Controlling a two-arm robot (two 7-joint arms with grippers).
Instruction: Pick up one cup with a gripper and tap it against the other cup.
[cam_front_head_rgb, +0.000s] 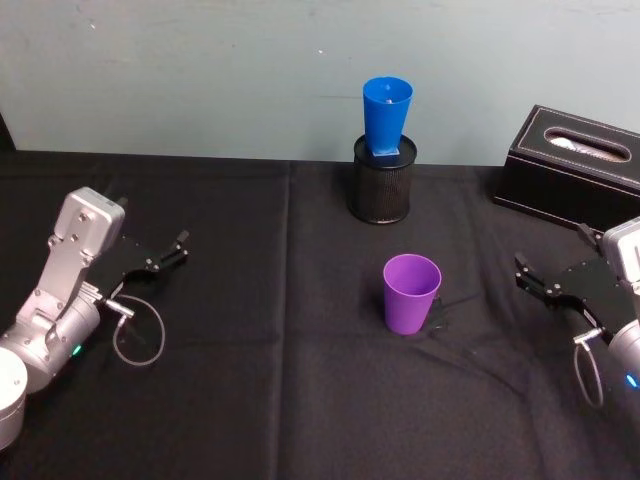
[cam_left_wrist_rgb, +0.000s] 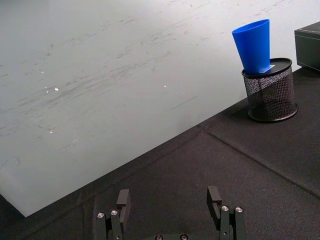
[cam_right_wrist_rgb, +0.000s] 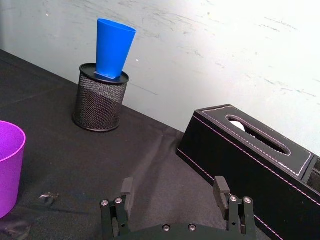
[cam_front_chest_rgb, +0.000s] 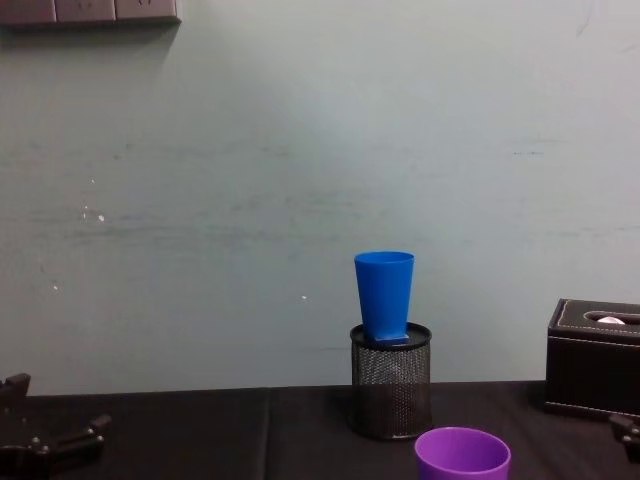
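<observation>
Purple cup (cam_front_head_rgb: 411, 292): upright, mouth up, on the counter (cam_front_head_rgb: 260, 400) near the middle, a little right of centre; nothing touches it.
Blue cup (cam_front_head_rgb: 386, 115): mouth up, its base at the rim of the holder (cam_front_head_rgb: 380, 185), leaning slightly; farther back than the purple cup and well apart from it.
Holder: black mesh cylinder, standing at the far side of the counter, near the wall.
Left gripper (cam_front_head_rgb: 170, 252): low over the counter at the left, fingers spread wide with nothing between them (cam_left_wrist_rgb: 169, 197); well apart from both cups.
Right gripper (cam_front_head_rgb: 527, 277): low at the right, fingers wide and empty (cam_right_wrist_rgb: 173, 186), pointing towards the wall and clear of the purple cup.
Box (cam_front_head_rgb: 570, 165): black tissue box at the far right, behind the right gripper.
Counter: covered in black cloth.
</observation>
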